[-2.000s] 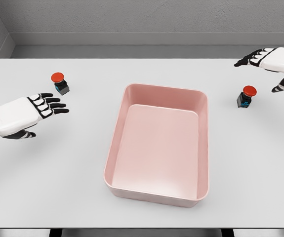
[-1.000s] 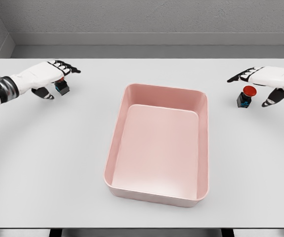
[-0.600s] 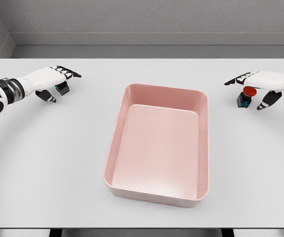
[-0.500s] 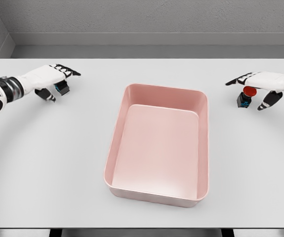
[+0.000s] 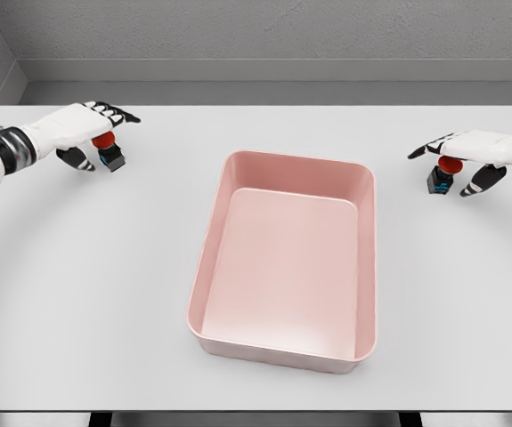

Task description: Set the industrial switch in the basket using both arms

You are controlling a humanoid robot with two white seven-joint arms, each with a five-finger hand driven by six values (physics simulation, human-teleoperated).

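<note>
Occupying the near middle of the white surface (image 5: 77, 294), a pink basket (image 5: 284, 347) is seen. Farther right, the right switch (image 5: 442, 174) is covered by the right robot hand (image 5: 466, 156), fingers spread above it. Far left, the left switch (image 5: 108, 152) is partly covered by the left robot hand (image 5: 85, 126), fingers likewise spread.

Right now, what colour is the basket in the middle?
Pink, inside and out: the basket shows clearly in the head view.
</note>
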